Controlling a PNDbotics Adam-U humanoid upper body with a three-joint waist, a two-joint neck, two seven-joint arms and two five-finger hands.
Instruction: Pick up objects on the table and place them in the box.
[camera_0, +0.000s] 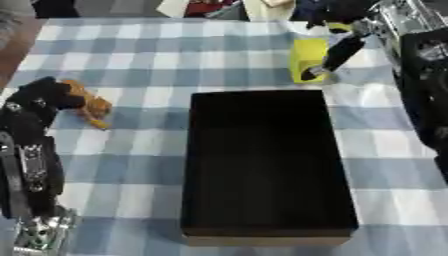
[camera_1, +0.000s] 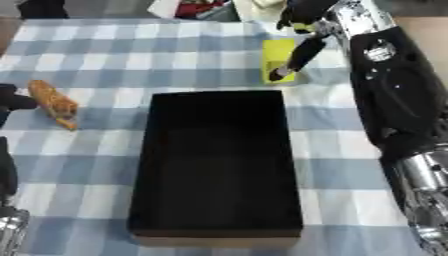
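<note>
Right hand (camera_1: 302, 47) reached to the yellow block (camera_0: 308, 59) beyond the box (camera_0: 267, 165), fingers curled about it as far as we could tell; our left hand (camera_0: 48, 95) touched the orange toy (camera_1: 52, 104) on the checked desk (camera_0: 131, 65), grip unclear

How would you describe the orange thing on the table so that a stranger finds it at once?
Start from the big black box in the middle of the blue-and-white checked tablecloth. Look to its left, near the table's edge: the orange object lies there, at the robot's left hand. It is the only orange thing; the yellow block stands behind the box.
</note>
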